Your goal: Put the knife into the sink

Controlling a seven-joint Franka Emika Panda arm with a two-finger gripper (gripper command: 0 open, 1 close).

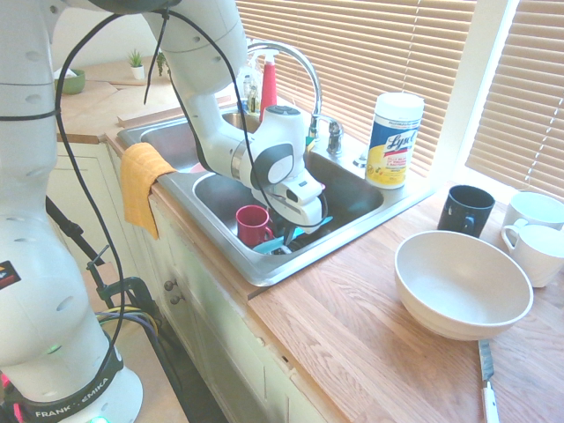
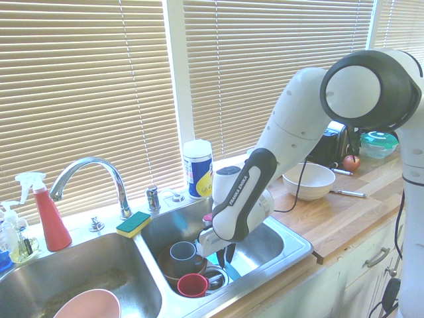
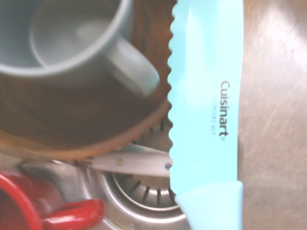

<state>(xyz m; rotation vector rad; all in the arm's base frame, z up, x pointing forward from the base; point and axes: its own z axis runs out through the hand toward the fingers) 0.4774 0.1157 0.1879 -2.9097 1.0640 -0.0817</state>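
White arm with dark grey bands, black cable, "FRANKA EMIKA" lettering.

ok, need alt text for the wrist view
Blurry close-up of a turquoise serrated knife marked "Cuisinart" above the steel sink. Beside its teeth: a gray mug over a brown bowl, a red mug, and a white handle across the drain.

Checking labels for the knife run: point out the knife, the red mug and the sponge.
Knife (image 3: 206, 110): wrist view, on the serrated blade.
Red mug (image 1: 252, 226): first exterior view, on the outer wall.
Sponge (image 2: 134, 222): second exterior view, on the green top.
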